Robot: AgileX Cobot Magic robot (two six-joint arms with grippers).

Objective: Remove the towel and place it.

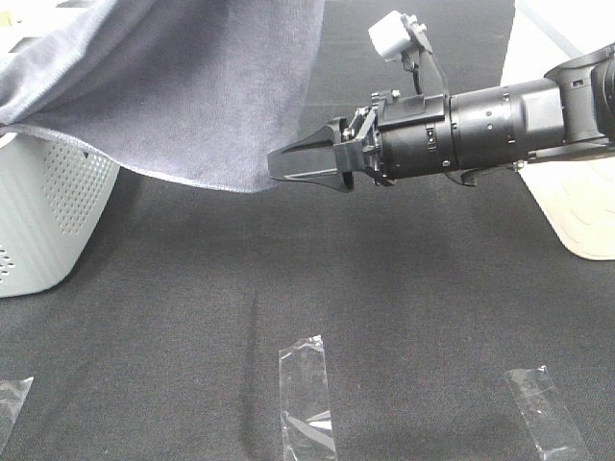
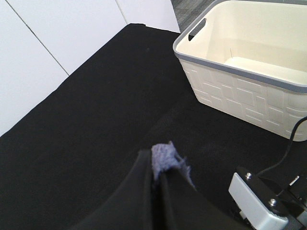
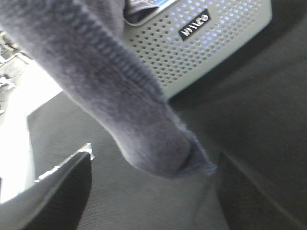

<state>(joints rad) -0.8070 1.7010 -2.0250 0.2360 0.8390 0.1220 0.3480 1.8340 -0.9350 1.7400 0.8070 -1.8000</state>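
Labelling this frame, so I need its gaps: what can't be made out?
High view: top of the towel and what holds it, cut off by the upper edge.
High view: inside of the grey basket, covered by the towel.
Right wrist view: basket label, too blurred to read.

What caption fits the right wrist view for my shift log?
Open right pincer lined up on the towel's dangling corner, grey perforated basket behind.
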